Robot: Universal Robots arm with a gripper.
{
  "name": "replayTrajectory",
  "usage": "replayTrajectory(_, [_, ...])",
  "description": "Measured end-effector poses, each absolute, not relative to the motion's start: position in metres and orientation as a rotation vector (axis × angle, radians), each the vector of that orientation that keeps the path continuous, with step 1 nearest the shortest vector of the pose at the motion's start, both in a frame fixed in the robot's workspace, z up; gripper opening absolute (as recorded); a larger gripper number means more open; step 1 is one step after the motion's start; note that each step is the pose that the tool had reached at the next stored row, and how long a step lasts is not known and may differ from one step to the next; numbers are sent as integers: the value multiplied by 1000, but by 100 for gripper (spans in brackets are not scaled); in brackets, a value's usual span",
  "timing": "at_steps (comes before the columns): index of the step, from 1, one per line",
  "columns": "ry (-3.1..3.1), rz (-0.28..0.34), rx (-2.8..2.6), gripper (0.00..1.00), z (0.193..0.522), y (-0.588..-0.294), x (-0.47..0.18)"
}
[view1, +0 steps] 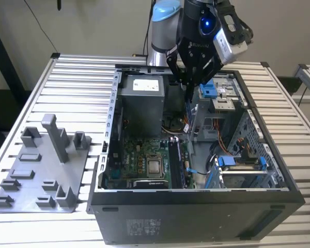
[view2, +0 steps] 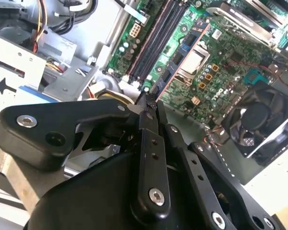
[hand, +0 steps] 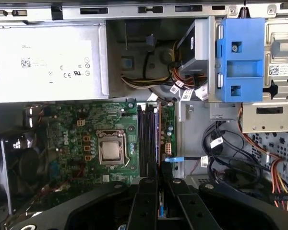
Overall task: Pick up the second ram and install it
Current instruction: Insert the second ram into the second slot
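A pale wall backs a white slatted metal table [view1: 82,82], on which an open black desktop computer case [view1: 196,206] lies on its side beside a grey plastic tray of upright holder blocks [view1: 41,170]. Inside the case sit a grey metal power supply box [view1: 142,103], a green motherboard [view1: 139,160] with a bare silver processor [view1: 155,166], and chunky blue plastic drive-bay clips [view1: 208,90].

The black two-fingered gripper [view1: 188,90] hangs over the far part of the case, its jaws drawn together on the second ram [hand: 159,143], a thin narrow memory stick seen edge-on with a reddish rim. In the first wrist view the stick runs from between the fingers out over the long black memory slots [hand: 148,139]; in the second wrist view its tip [view2: 156,91] pokes out just past the fingertips toward those slots. It looks held above the board, not seated.

The stick should be light and stiff but fragile: a thin board with chips and a contact edge that would tolerate little twisting or sideways pressure. The flat faces near the upper edge seem the sound place to hold, leaving the contact edge free. Any tilt in the grip would likely make it bind in the slot.
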State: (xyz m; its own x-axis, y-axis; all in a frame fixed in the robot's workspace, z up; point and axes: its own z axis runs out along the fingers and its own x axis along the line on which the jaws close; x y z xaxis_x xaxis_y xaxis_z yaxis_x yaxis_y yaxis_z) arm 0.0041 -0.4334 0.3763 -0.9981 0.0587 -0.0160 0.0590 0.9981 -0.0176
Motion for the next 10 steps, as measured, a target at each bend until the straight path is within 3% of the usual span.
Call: replayTrajectory(10, [3131, -29, 89, 14, 360, -434, 8])
